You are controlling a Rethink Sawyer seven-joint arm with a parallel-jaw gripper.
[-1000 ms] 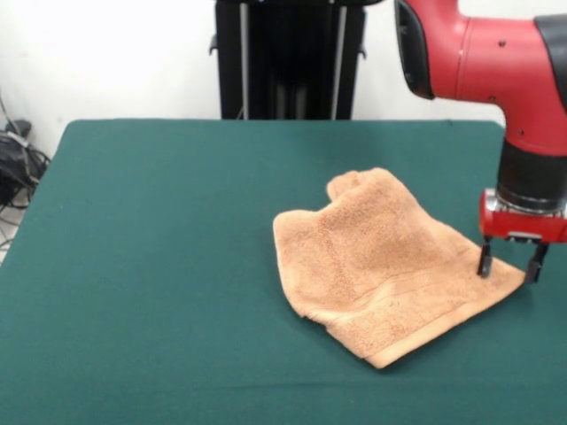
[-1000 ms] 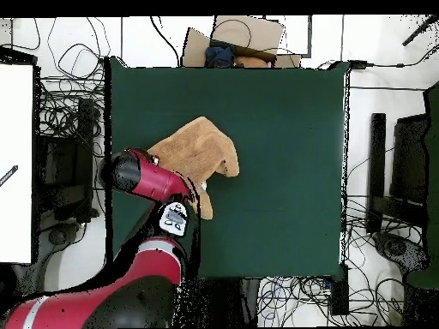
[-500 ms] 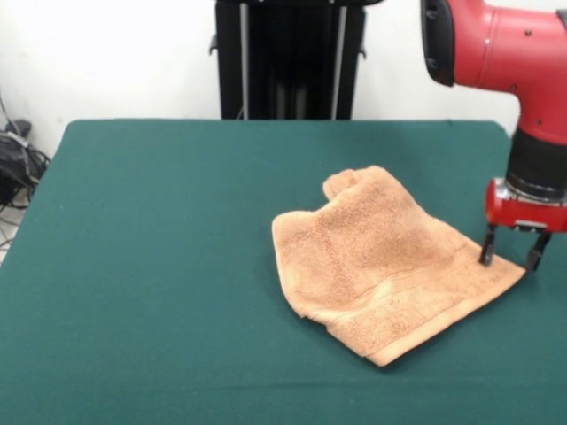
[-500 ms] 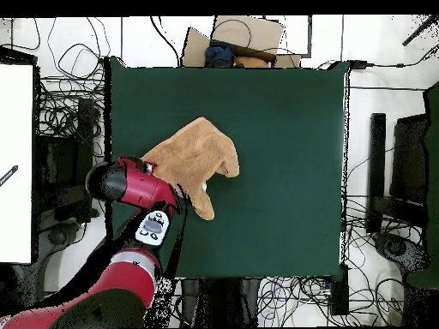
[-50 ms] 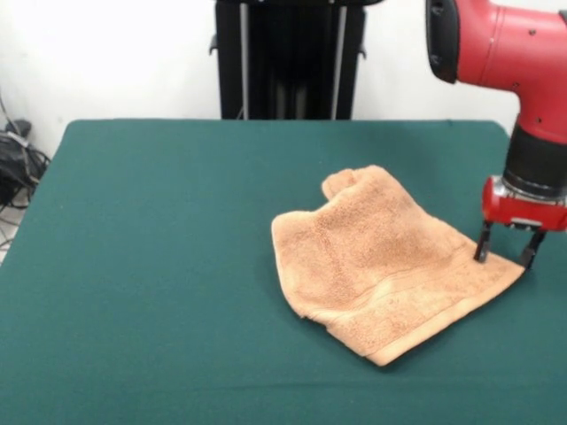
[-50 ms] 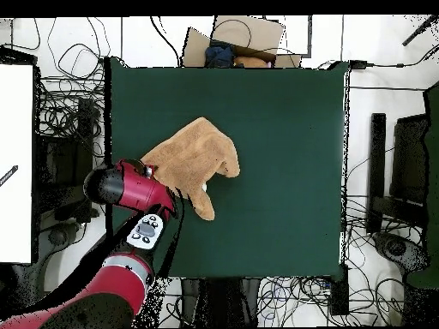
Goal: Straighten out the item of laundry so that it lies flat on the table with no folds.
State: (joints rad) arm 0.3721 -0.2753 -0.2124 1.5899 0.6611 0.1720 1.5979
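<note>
Green felt covers the table (image 5: pixel 159 266). Directly under and beside the gripper (image 5: pixel 504 257) lies the towel (image 5: pixel 381 257), still folded over. Its fingers stand apart astride one corner, holding nothing. Being soft, light terry, the towel should drag easily; that corner seems the best place to pinch.

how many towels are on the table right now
1. The towel lies right of centre on the table in the front view, partly folded, its right corner under the open hand. Nothing else shows there.
</note>
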